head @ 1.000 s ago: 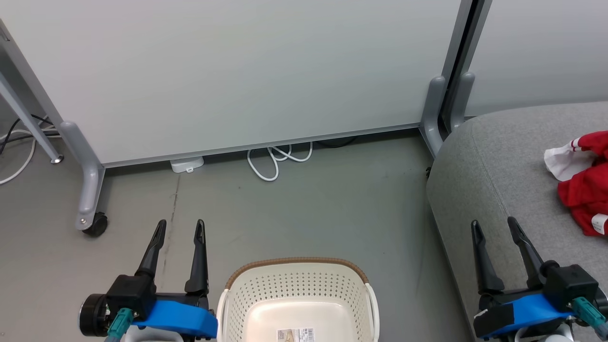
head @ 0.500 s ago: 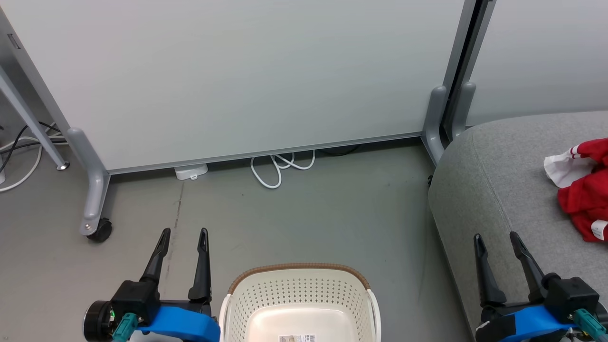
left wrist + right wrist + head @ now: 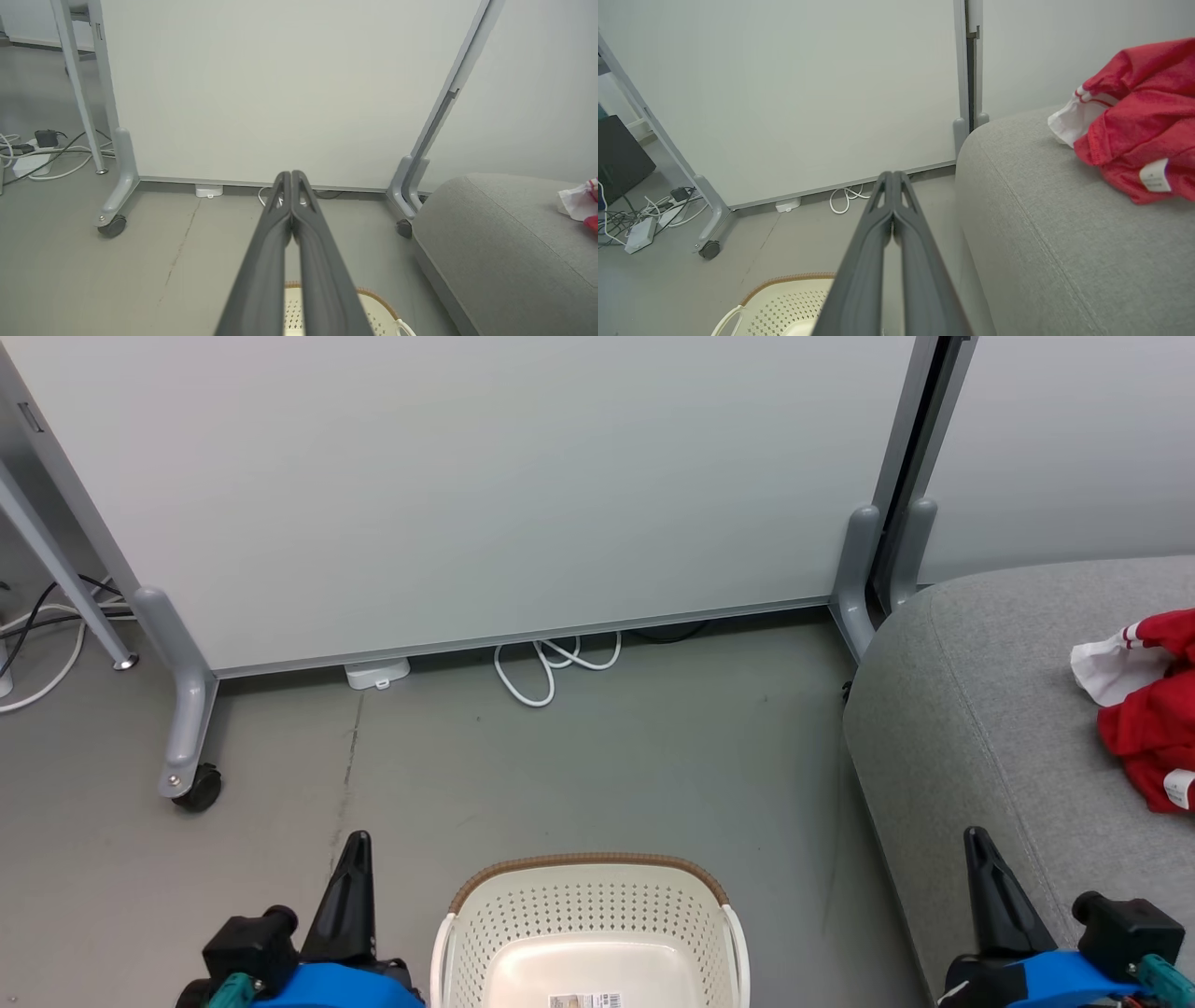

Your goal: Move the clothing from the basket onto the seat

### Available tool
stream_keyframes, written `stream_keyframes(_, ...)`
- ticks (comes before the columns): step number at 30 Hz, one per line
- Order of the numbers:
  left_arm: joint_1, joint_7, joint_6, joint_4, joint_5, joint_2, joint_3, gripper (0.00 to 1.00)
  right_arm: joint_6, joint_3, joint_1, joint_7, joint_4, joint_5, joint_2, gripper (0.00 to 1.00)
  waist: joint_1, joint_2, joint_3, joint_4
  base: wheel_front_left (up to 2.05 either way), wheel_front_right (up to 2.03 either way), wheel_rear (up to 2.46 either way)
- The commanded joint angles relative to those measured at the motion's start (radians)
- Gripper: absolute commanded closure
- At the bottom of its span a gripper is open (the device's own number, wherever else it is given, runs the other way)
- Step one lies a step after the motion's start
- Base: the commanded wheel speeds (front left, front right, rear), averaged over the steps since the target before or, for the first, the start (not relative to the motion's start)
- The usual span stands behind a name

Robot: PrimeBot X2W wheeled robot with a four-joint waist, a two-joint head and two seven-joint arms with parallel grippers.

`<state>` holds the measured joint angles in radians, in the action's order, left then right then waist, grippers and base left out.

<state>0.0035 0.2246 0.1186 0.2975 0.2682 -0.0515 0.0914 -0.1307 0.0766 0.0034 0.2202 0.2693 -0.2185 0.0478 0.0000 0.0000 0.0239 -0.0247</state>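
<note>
Both grippers have closed since the earlier frames: the left gripper and the right gripper, then spread wide, now each press their two fingers together with nothing between them. The clothing lies bunched on the seat at the far right as before, well apart from the basket on the near floor between the arms

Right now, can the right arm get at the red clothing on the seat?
Probably yes. The right gripper is close by the seat, and nothing but bare grey upholstery lies between it and the clothing. Its jaws are shut, so it would need to open first.
</note>
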Motion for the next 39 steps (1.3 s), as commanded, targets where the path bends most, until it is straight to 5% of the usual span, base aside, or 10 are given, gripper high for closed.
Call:
stream_keyframes(1,-0.027,-0.011,0.001,-0.017,0.054,0.0,-0.014,1.0,0.0,0.004,-0.024,-0.012,-0.017,-0.058,0.003,1.0,0.0,0.0,-0.001,0.0,0.0,0.0,0.0)
stream_keyframes(39,-0.07,-0.157,0.007,-0.037,0.628,0.0,-0.101,1.0,0.0,0.017,-0.065,-0.152,-0.026,-0.653,0.003,1.0,0.0,0.0,-0.009,0.008,0.0,0.0,0.0)
